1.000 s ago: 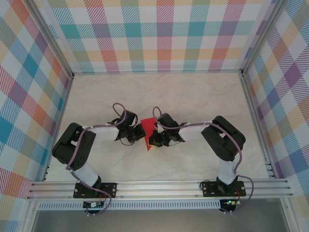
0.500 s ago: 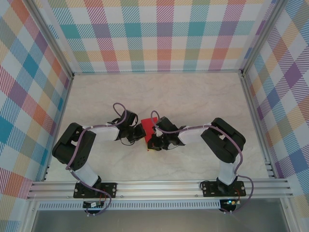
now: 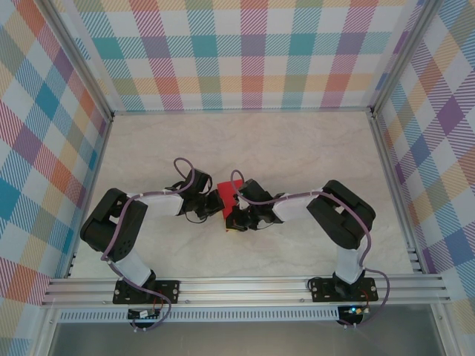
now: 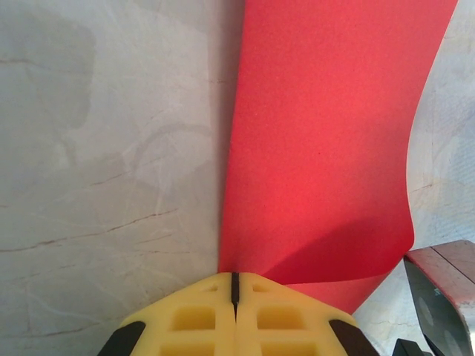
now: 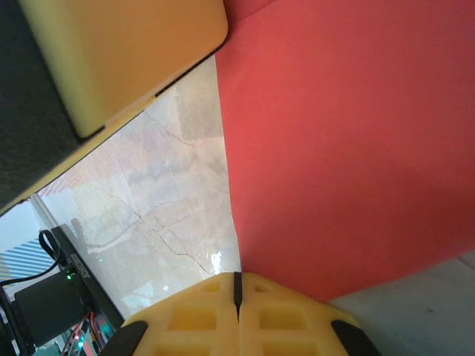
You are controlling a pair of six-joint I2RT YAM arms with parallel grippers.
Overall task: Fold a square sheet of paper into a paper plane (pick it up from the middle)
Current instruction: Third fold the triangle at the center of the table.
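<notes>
- Fingers (image 4: 194, 317) of the left gripper (image 4: 234, 285) are pressed together, their yellow pads meeting at a thin seam and pinching an edge of the square sheet of paper (image 4: 319, 148).
- On the right gripper (image 5: 237, 285), the yellow pads are likewise closed flat against each other, nipping an edge of the same red sheet.
- Between the two grips the paper is bowed rather than flat, and it casts a soft shadow on the marbled tabletop (image 3: 297, 148).
- From above, both arms bend inward and meet near the table's middle, wrists close together, with the red sheet between them.
- A yellow finger of the left gripper sits just beside the sheet's edge in the right wrist view.
</notes>
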